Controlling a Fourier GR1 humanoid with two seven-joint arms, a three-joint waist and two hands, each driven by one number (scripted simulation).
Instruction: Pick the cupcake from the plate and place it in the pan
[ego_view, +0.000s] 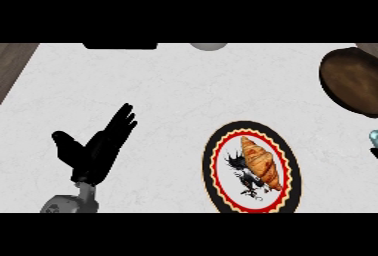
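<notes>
- Currently, the left hand (100, 145) is seen near left over the counter (184, 85), released: fingers straight and slanted far-right, thumb spread, nothing held.
- The pastry (262, 160), a croissant by its look rather than a cupcake, lies on the plate (210, 167), near right, well apart from the hand.
- The pan (351, 80) sits far right.
- Judged best: the pastry should be approached from above, clasped across its narrow width, and lifted clear before it is carried.

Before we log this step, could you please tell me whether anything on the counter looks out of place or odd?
One thing: the plate at lower right holds a croissant, not a cupcake, and the light-blue cupcake shows in part at the right edge. The pan sits at upper right, partly out of view. Nothing looks spilled or tipped.
</notes>
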